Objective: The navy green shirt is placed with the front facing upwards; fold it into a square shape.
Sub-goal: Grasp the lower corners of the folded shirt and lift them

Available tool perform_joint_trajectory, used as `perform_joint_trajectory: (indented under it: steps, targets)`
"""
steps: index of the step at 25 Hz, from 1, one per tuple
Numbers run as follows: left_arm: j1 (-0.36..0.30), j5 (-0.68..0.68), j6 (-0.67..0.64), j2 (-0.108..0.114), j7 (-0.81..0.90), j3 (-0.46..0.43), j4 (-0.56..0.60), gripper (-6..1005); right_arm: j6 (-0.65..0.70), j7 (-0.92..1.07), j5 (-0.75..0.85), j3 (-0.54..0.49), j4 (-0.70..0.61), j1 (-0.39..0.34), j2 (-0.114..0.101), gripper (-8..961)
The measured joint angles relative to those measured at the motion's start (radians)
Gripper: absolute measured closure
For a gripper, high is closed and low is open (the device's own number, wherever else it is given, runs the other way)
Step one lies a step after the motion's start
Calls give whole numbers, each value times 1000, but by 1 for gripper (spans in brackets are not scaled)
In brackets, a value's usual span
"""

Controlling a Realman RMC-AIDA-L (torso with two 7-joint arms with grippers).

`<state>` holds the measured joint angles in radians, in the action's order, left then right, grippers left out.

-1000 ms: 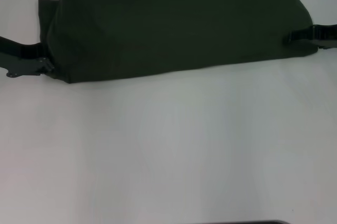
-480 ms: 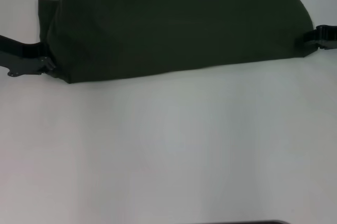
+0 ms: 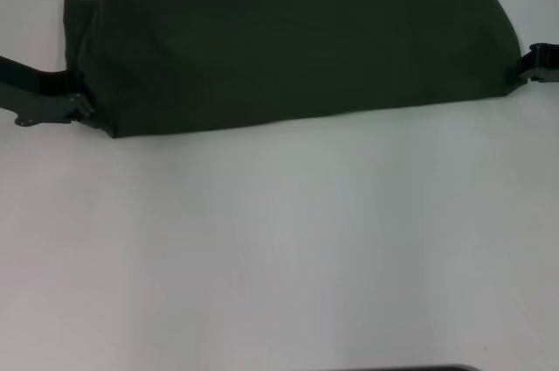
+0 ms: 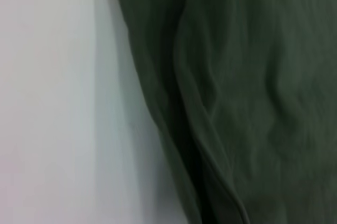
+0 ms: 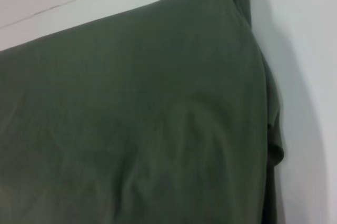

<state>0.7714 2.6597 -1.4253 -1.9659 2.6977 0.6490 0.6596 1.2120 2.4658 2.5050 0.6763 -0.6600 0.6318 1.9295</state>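
1. The navy green shirt (image 3: pixel 297 39) lay on the far half of the white tabletop (image 3: pixel 279 249), folded into a wide band that spanned most of the head view, with plain fabric facing up.
2. The band's near edge ran slightly slanted, lower toward the robot's left, and a smaller flap of cloth stuck out at its far left corner.
3. The left gripper (image 3: pixel 77 109) sat at the shirt's near left corner, touching or just beside the cloth; whether it was clenched on the fabric or released could not be told from these views.
4. The right gripper (image 3: pixel 533 67) was at the shirt's right edge, partly cut off by the frame border, and whether it was open or closed could not be told either.
5. The left wrist view showed layered folds of the shirt (image 4: pixel 253 103) beside bare tabletop (image 4: pixel 52 103).
6. The right wrist view showed the shirt (image 5: pixel 137 118) with a doubled edge lying on the tabletop (image 5: pixel 305 50).
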Motion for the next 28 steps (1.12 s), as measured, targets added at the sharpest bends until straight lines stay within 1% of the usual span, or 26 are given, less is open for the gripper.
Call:
perform_joint_trajectory:
  steps: [4, 7, 12, 17, 21, 25, 28]
  targets:
    - [0, 1, -4, 3, -1, 0, 0, 905, 9, 1, 1, 0, -2, -2, -7, 943]
    - [0, 5, -26, 6, -11, 1, 0, 902, 30, 1, 1, 1, -2, -3, -12, 943]
    - [-8, 12, -122, 10, -52, 4, 18, 896, 147, 0, 25, 8, -38, -17, -24, 942]
    - [-19, 57, -219, 11, -71, 6, 45, 891, 304, 1, 122, 0, -120, -39, -17, 943]
    - [-25, 92, -288, 8, -80, 6, 64, 886, 396, 1, 134, -2, -156, -63, -15, 942]
    - [-47, 134, -345, 1, -85, 7, 88, 882, 439, 1, 144, 3, -157, -77, -20, 942]
    - [-63, 171, -374, -5, -89, 8, 95, 878, 452, 0, 182, 2, -153, -79, -17, 942]
